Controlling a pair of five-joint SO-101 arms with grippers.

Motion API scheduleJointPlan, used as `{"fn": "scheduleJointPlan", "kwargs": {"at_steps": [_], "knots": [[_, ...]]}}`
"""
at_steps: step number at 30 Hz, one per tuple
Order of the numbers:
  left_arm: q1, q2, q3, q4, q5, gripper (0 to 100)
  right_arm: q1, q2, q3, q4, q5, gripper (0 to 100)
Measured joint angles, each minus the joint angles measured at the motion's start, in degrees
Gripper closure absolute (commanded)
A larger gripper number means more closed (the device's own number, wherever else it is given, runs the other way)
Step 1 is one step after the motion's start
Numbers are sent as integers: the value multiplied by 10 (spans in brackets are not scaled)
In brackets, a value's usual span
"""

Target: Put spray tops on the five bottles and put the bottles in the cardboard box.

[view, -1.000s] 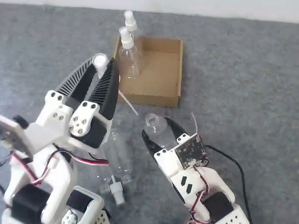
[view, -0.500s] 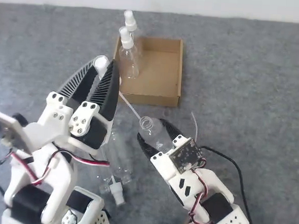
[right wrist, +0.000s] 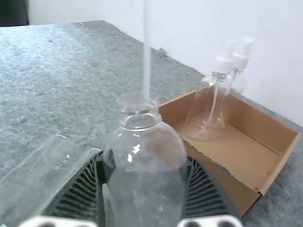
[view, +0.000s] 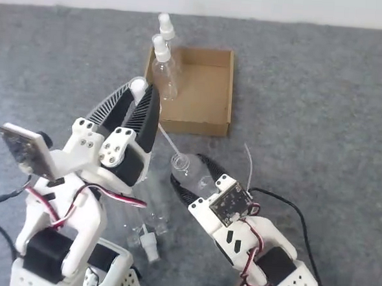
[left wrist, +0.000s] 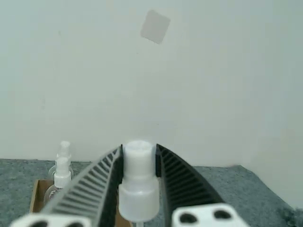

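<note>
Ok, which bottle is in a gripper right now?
The uncapped bottle in the right gripper; the two capped bottles stand in the cardboard box, and two more bottles lie on the table.

- bottle (right wrist: 144,165) was clear plastic, glossy and smooth
- spray top (left wrist: 138,184) was white plastic, smooth, dull sheen
- cardboard box (view: 210,92) was brown cardboard, matt
- table cover (view: 311,92) was grey cloth, rough and felt-like
- fingers of left gripper (left wrist: 138,150) and right gripper (right wrist: 144,163) were black ribbed plastic, matt
- arm shells (view: 79,162) were white plastic, smooth
</note>
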Motion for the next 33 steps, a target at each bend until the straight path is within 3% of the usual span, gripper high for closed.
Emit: {"fn": "scheduleJointPlan", "kwargs": {"at_steps": [6, 21, 33], "knots": [[-30, 1, 17, 0, 2, 987, -4, 0, 0, 0, 1, 993], [-32, 3, 74, 0, 4, 987, -4, 0, 0, 0, 1, 992], [68, 3, 107, 0, -31, 987, -4, 0, 0, 0, 1, 992]]}}
